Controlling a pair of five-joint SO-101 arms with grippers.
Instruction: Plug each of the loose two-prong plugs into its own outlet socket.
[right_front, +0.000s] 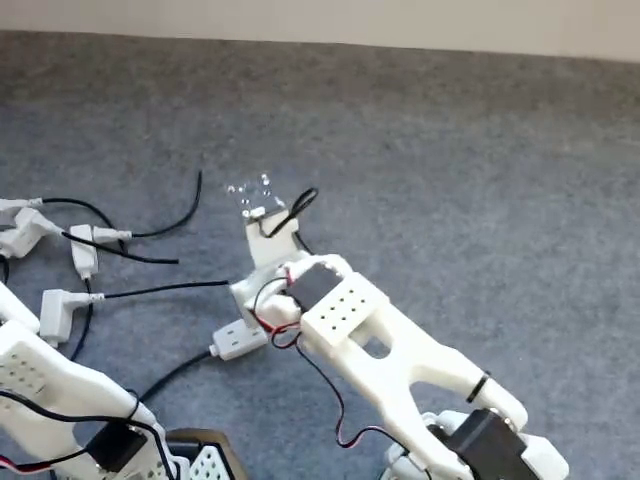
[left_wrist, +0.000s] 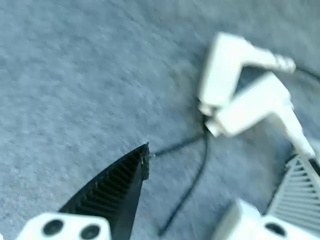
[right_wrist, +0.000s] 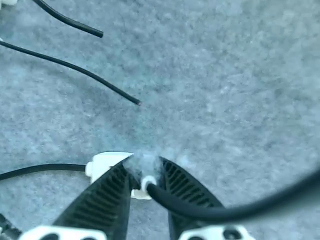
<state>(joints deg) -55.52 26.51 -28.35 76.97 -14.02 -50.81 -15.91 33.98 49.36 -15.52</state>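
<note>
Stock as we find it | table cover (right_front: 480, 150): grey cloth, napped, matt | loose plugs (left_wrist: 225, 65): white plastic, smooth, faint sheen | cords (right_wrist: 97, 32): black, smooth, rubbery-looking | arm shells (right_front: 430, 375): white plastic, matt, part perforated | right gripper (right_wrist: 145, 161) fingers (right_wrist: 102, 200): black plastic, ribbed, matt, closed on plug (right_wrist: 146, 184), white plastic

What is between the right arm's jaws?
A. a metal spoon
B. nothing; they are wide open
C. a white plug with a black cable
C: in the right wrist view the right gripper is shut on a white plug, and its black cable trails away.
</note>
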